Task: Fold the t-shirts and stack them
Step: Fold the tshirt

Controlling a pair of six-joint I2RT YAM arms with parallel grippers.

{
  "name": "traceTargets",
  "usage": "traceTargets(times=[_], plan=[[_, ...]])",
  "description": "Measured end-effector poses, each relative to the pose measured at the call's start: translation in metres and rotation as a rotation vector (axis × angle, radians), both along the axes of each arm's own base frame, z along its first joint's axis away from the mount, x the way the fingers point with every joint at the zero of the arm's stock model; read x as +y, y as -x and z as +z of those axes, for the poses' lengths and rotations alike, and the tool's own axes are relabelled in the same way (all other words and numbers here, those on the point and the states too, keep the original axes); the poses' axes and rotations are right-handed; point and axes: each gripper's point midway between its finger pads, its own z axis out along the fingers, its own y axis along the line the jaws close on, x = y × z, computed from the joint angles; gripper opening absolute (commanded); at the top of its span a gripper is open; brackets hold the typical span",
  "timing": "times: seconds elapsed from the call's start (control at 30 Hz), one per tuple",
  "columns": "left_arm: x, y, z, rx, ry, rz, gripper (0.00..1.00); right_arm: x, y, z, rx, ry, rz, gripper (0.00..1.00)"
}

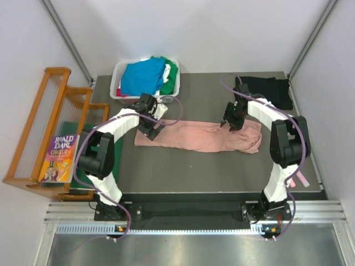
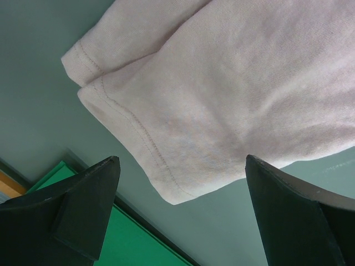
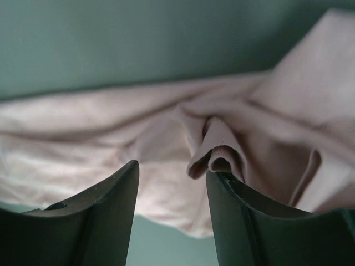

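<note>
Pink t-shirt (image 2: 233,100) was soft matt knit cloth with a stitched hem. Table (image 1: 222,172) looked smooth, matt. Fingers (image 2: 83,210) of left gripper (image 2: 181,159) looked matt black plastic. Rack (image 1: 33,127) was varnished wood.

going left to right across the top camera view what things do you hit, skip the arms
Roald Dahl book → white basket → black t-shirt. The pink t-shirt stretches across much of that span, so it has no clear slot.
</note>
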Motion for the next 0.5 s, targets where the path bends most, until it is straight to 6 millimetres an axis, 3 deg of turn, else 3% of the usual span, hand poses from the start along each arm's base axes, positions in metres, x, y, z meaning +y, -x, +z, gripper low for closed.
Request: traceTargets(times=[0.33,0.5], plan=[[-0.001,0.001,0.006,-0.006,0.011,-0.003,0.99,-0.015,-0.085,0.008,-0.077,0.005,-0.056,0.52],[-0.001,0.001,0.007,-0.009,0.011,-0.003,0.99,-0.020,-0.084,0.010,-0.069,0.029,-0.040,0.55]])
